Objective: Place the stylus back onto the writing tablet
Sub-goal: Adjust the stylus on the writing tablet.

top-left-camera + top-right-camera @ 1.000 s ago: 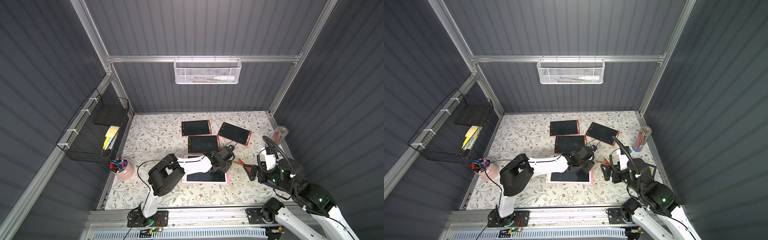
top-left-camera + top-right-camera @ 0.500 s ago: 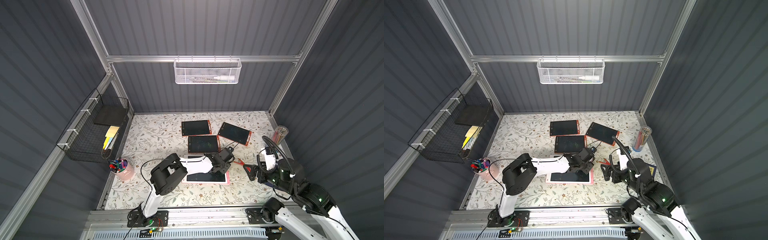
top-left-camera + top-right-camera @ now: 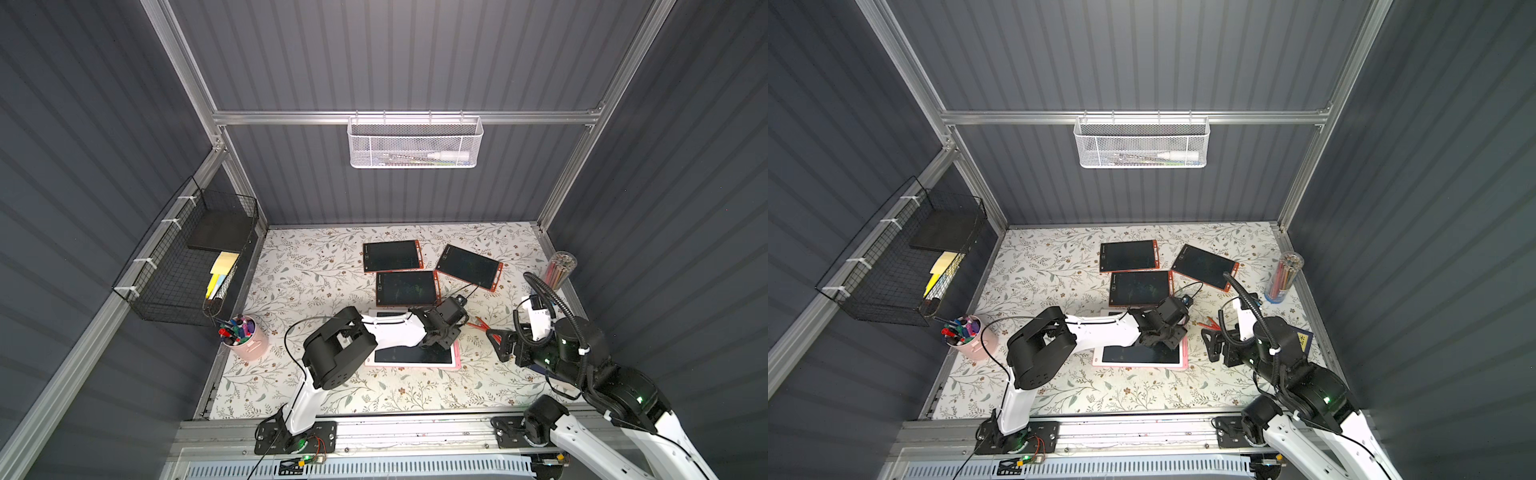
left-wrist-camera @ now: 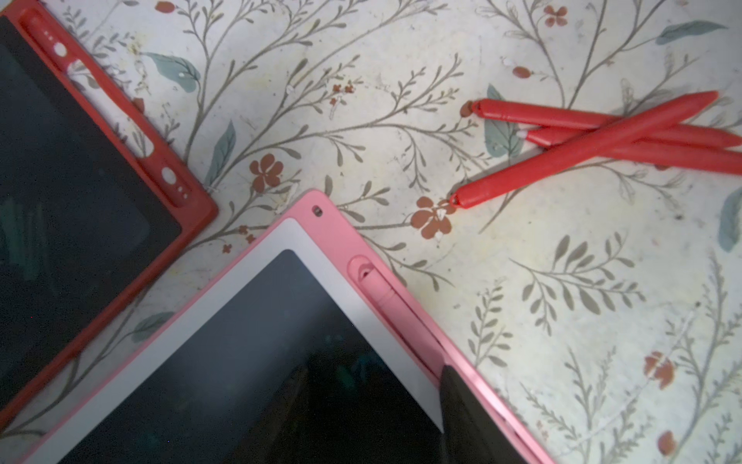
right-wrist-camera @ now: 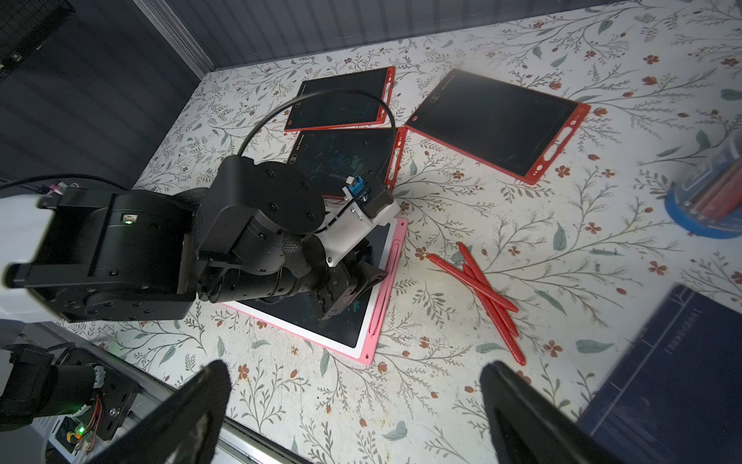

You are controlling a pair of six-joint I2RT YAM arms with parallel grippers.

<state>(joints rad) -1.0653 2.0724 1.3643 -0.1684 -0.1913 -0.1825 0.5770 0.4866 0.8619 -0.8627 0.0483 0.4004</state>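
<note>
Barely shifted, left gripper [image 3: 439, 340] hangs over tablet [image 3: 409, 357] and its slotted stylus [image 4: 386, 298], grip unclear; right gripper [image 5: 355, 371], at the tablet's 3 o'clock, gapes empty.

Dark grey ribbed walls [image 3: 415, 62] with aluminium framing [image 3: 399, 117] enclose a floral-patterned tabletop [image 3: 311, 270].

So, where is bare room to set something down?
Free: the mat between the pink pen cup and the red tablets, and the strip between the pink writing tablet and the front rail. Crowded: around the red styluses.
</note>
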